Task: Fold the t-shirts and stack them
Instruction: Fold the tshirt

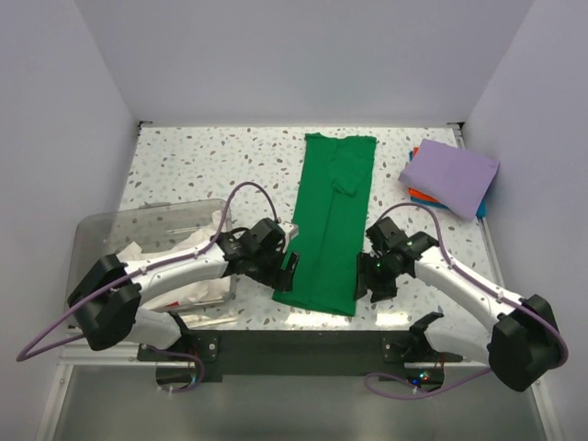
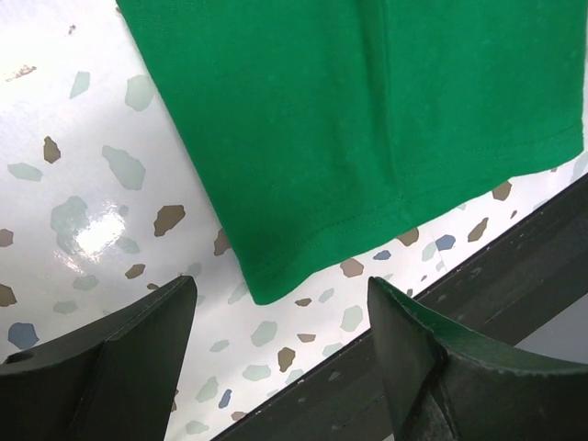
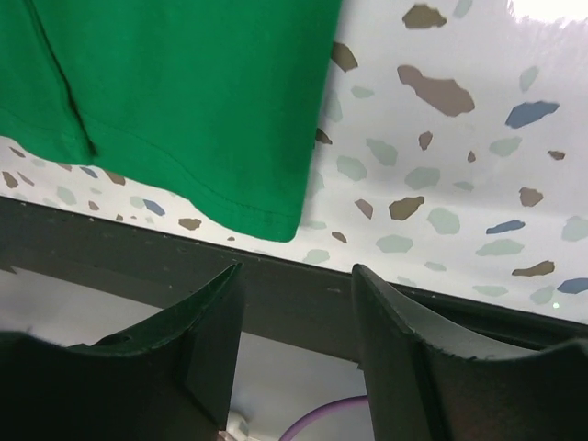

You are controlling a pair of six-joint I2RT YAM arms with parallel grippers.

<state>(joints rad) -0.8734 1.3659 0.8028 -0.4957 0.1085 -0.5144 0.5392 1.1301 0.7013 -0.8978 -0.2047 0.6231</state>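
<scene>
**Hovering at the green hem**

Lying flat down the middle of the speckled worktop (image 1: 184,165) as a long folded strip: bright green cloth t-shirt (image 1: 329,225). Holding left jaws apart and empty by its near-left hem corner, right jaws apart and empty by its near-right corner. Sitting folded at far right: lavender-purple cloth t-shirt (image 1: 450,175). Bunching inside the clear plastic bin (image 1: 119,230) at left: white cloth t-shirts (image 1: 138,252).

My overhead camera looks down from high at the near side over the whole table (image 1: 184,156); both wrist cameras hang close over the green t-shirt (image 2: 367,110), sharing its near hem.
</scene>
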